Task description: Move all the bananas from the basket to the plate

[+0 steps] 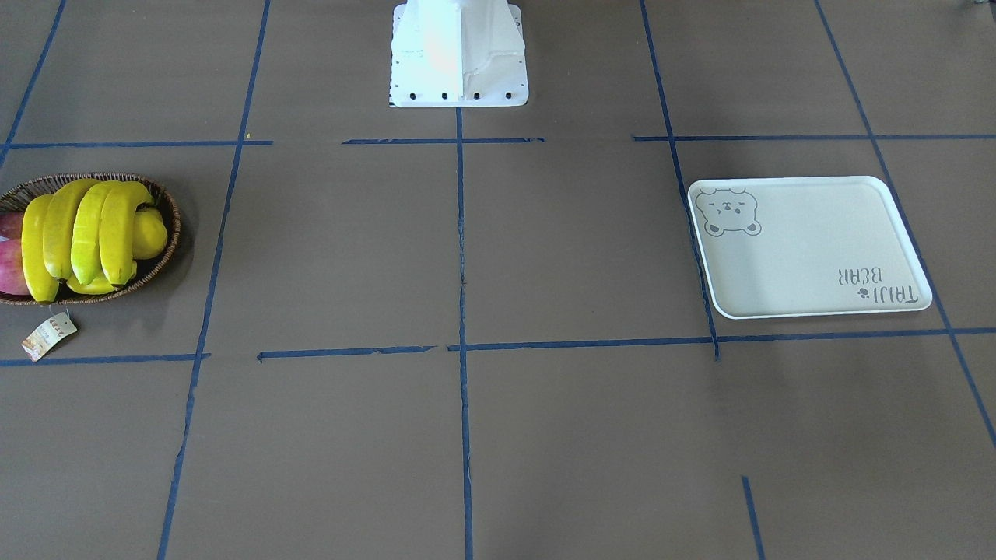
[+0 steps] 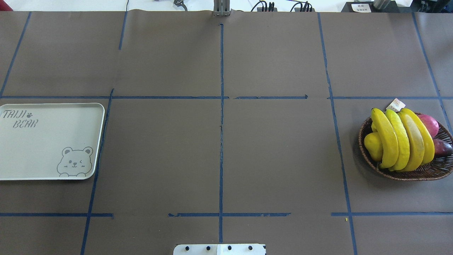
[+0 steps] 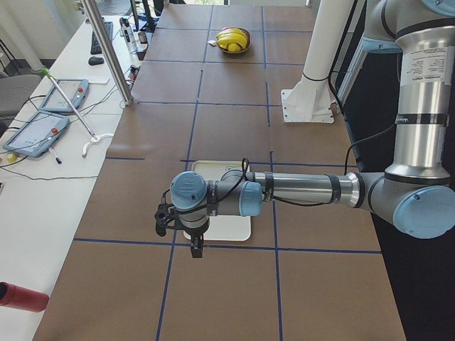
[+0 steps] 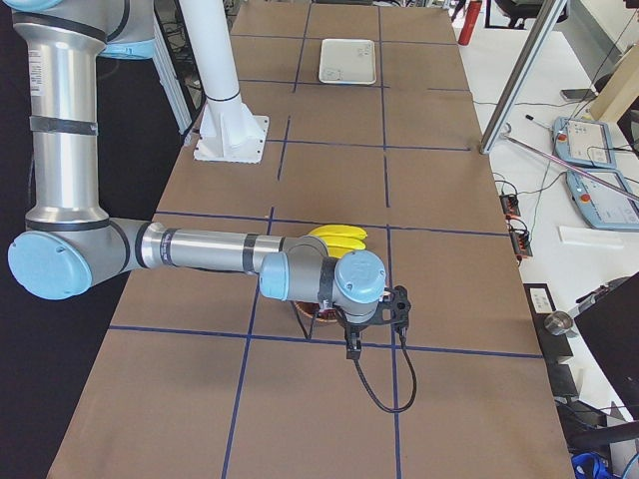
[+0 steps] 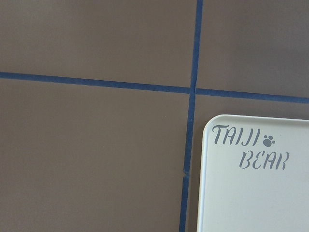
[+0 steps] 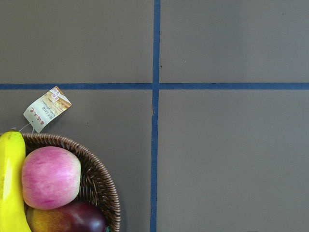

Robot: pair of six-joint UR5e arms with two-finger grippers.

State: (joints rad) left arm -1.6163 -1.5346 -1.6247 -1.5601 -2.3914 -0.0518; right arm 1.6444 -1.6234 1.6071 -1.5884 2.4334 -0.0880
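Note:
Several bananas (image 1: 85,233) (image 2: 403,140) lie side by side in the dark wicker basket (image 1: 171,225) (image 2: 417,175) at the table's right end. One banana (image 6: 9,193) and the basket rim (image 6: 96,174) fill the lower left corner of the right wrist view. The cream plate (image 2: 42,141) (image 1: 809,249) (image 5: 251,203) with a bear drawing lies bare at the left end. My left gripper (image 3: 195,249) hangs above the plate's (image 3: 227,227) outer end. My right gripper (image 4: 351,344) hangs above the basket's (image 4: 305,314) outer side. I cannot tell whether either is open or shut.
A pink apple (image 6: 50,176) (image 2: 429,124), a dark red fruit (image 2: 442,147) and a stubby yellow fruit (image 2: 372,143) share the basket. Its paper tag (image 6: 47,108) lies on the table. The white robot base (image 1: 459,54) stands at the middle of the table's near edge. A metal pole (image 3: 106,50) rises at the far edge.

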